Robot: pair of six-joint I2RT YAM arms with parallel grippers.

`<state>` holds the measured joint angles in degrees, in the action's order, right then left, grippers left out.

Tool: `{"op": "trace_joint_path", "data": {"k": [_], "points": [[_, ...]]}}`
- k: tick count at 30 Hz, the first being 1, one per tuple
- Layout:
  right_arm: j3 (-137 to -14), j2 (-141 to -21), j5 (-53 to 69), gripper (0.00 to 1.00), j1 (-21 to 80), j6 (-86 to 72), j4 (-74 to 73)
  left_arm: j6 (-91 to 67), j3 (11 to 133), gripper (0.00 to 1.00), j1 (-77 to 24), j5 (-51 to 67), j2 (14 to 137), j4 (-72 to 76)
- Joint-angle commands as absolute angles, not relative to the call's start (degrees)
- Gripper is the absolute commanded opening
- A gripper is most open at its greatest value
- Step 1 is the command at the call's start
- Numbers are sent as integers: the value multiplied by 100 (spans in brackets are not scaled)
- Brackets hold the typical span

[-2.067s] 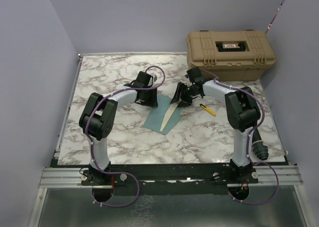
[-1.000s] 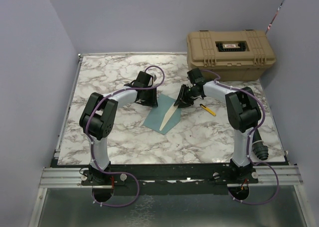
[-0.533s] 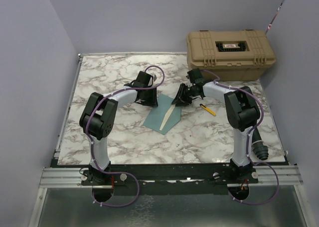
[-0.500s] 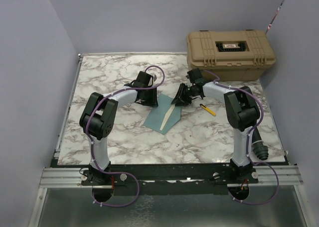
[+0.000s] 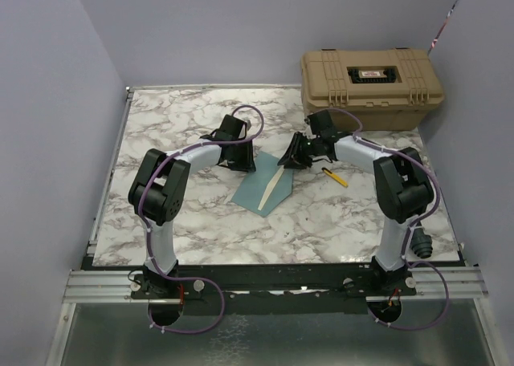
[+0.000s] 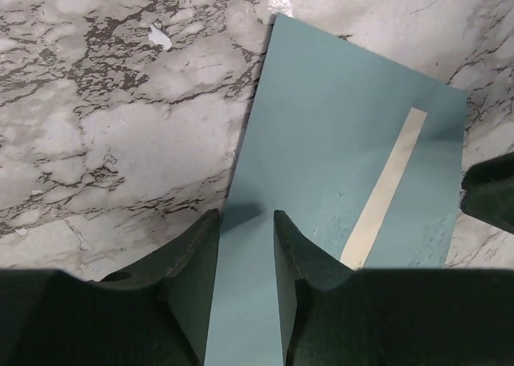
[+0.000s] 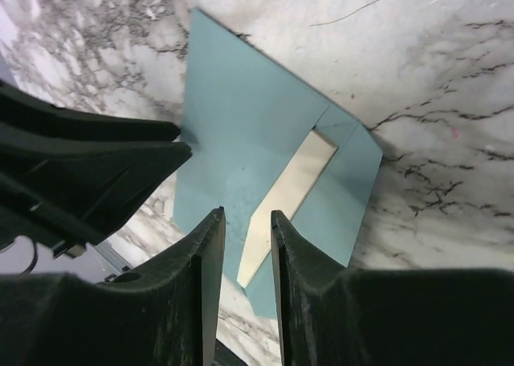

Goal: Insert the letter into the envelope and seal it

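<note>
The teal envelope (image 5: 254,193) lies flat on the marble table, also seen in the left wrist view (image 6: 337,133) and the right wrist view (image 7: 233,109). A narrow cream strip of the letter (image 5: 272,189) (image 6: 384,191) (image 7: 291,185) shows along the envelope's right side; the rest of it is hidden. My left gripper (image 5: 243,164) (image 6: 245,217) is over the envelope's far left corner, jaws a little apart, with teal paper showing in the gap. My right gripper (image 5: 290,158) (image 7: 246,213) hangs just above the far end of the cream strip, jaws apart with nothing between them.
A tan hard case (image 5: 371,77) stands at the table's back right. A small yellow and black utility knife lies to the right of the right gripper. The left gripper's dark fingers (image 7: 88,161) fill the left of the right wrist view.
The right arm's elbow has swung out to the right, and its gripper has drawn back slightly from the envelope. The left arm and the envelope stay put.
</note>
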<state>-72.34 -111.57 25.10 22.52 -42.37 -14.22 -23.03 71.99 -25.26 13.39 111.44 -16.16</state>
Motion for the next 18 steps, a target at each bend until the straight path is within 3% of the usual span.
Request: {"op": "trace_joint_path", "data": {"k": [1, 9, 18], "points": [[-6989, -10794, 2455, 33, 2240, -4431, -1391, -2543, 7130, 38, -2589, 1239, 11189, -2065], [-6641, -10859, 2495, 28, 2406, -4724, -1506, -2493, 7056, 57, -2549, 1190, 10660, -2067], [-6773, -11389, 2354, 24, 2533, -4853, -1213, -2277, 6525, 51, -2549, 1392, 10921, -1868]]}}
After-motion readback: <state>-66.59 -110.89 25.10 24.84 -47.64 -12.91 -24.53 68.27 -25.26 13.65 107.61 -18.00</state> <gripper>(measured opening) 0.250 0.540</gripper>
